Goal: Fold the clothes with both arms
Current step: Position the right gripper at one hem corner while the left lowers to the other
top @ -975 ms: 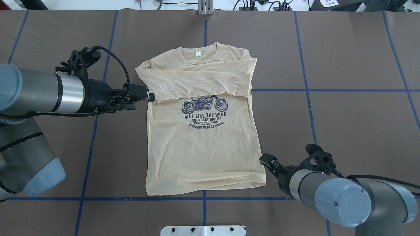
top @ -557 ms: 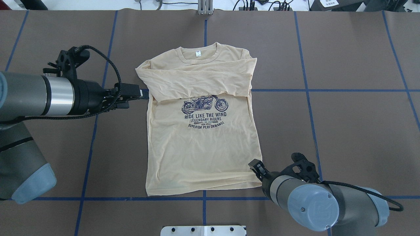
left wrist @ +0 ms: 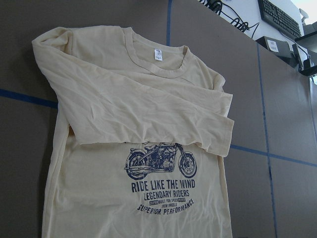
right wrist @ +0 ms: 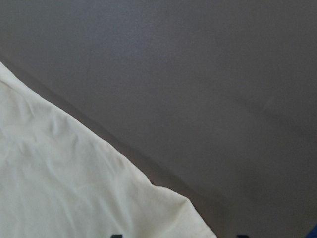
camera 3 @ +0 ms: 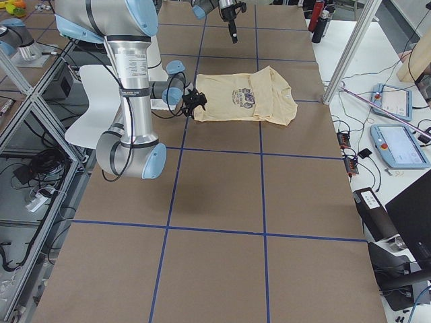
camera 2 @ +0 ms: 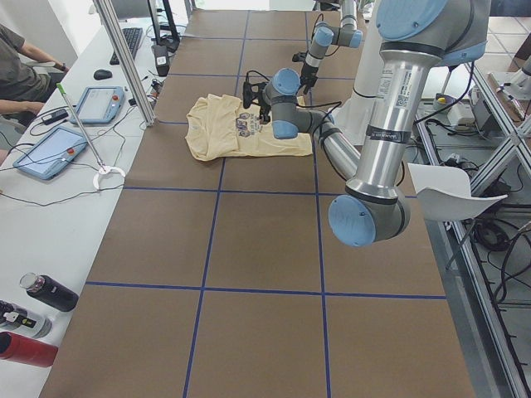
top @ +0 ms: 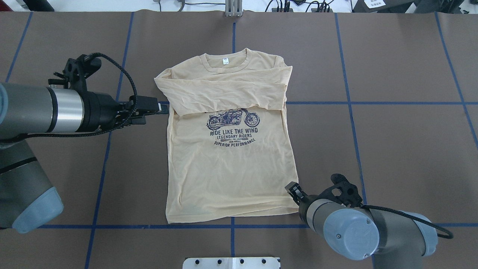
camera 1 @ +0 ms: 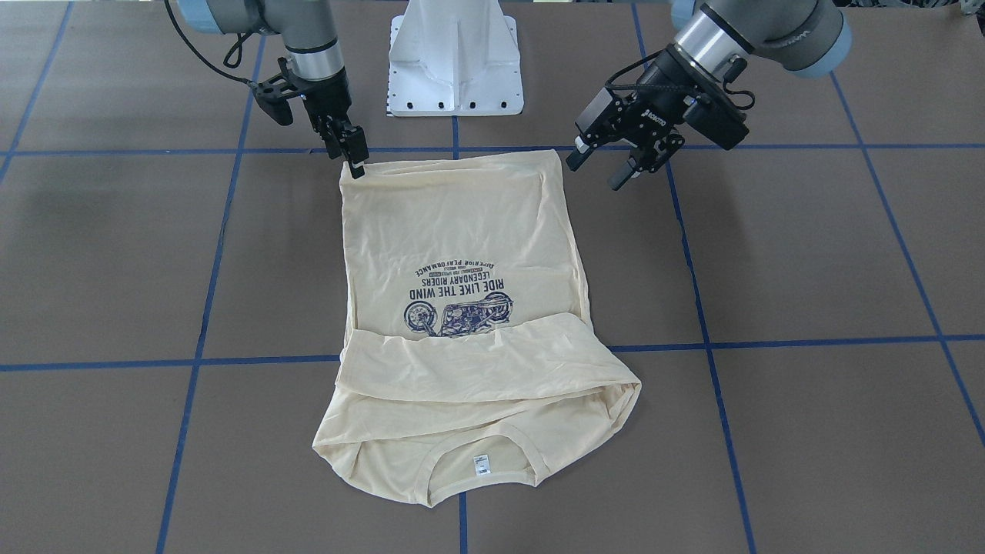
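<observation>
The clothes are one pale cream-yellow shirt (top: 231, 168) lying flat on the brown table, print up, with both long sleeves folded across the chest and the white neck label at the far end. My left gripper (top: 161, 107) hovers well above the table just off the shirt's left edge at sleeve level. The front view shows that left gripper (camera 1: 600, 168) open and holding nothing. My right gripper (camera 1: 356, 165) is low at the shirt's near right hem corner. In the right wrist view that corner of the shirt (right wrist: 74, 188) lies between two dark, spread fingertips.
The white pedestal base (camera 1: 455, 61) stands at the near table edge, behind the hem. Blue tape lines cross the brown table top (top: 403, 149). A side bench holds tablets (camera 2: 50, 153), and bottles (camera 2: 41, 294) stand at the table's left end.
My right gripper has moved left and down to the hem corner. My left gripper has drawn back left, off the shirt's edge. The shirt has not moved.
</observation>
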Robot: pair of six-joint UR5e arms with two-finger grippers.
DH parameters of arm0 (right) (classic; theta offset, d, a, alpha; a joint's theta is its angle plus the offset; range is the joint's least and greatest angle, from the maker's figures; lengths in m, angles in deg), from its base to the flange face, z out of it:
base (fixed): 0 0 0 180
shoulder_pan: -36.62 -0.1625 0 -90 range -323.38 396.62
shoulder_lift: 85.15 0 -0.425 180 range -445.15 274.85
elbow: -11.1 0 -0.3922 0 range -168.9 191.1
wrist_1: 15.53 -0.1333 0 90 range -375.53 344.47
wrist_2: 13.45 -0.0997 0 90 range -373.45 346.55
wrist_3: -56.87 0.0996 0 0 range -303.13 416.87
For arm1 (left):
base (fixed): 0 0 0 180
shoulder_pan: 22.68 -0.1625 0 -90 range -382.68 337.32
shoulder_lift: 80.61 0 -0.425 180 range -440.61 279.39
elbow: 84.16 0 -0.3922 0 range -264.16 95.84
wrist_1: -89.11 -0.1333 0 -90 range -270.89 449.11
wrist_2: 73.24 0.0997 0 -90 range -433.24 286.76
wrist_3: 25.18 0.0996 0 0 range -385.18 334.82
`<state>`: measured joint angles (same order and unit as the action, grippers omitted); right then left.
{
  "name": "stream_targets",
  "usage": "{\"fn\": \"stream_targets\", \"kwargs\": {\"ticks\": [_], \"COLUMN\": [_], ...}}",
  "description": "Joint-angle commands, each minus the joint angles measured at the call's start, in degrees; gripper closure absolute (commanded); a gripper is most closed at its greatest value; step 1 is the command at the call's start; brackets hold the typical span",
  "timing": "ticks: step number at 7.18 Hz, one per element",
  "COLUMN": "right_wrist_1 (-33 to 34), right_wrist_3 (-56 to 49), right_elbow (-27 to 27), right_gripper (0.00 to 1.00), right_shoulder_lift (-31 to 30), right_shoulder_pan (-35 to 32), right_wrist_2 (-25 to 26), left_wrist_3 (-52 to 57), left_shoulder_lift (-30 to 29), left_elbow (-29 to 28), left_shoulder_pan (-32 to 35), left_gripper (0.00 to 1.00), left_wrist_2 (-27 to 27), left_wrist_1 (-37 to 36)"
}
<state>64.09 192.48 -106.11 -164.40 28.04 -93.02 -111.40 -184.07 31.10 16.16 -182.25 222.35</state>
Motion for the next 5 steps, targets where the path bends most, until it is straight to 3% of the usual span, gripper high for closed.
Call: {"fn": "stream_targets", "kwargs": {"ticks": [1,4,5], "right_wrist_1": [0.01,0.01,0.01], "right_wrist_3": [-0.09,-0.09,0.00], "right_elbow": [0.23,1.63,1.46], "right_gripper": [0.24,0.25,0.56], "right_shoulder_lift": [0.06,1.29,1.38], "right_shoulder_pan": [-0.21,-0.04,-0.12], "right_wrist_2": [-0.06,-0.33,-0.42], "left_wrist_3": [0.00,0.00,0.00], "left_shoulder_lift": [0.10,0.45,0.45], "left_elbow": [-0.04,-0.04,-0.12], "left_shoulder_pan": [-0.07,-0.25,-0.25], "left_gripper": [0.13,0.13,0.13], "left_wrist_2": [0.03,0.64,0.65], "left_wrist_1": [0.00,0.00,0.00]}}
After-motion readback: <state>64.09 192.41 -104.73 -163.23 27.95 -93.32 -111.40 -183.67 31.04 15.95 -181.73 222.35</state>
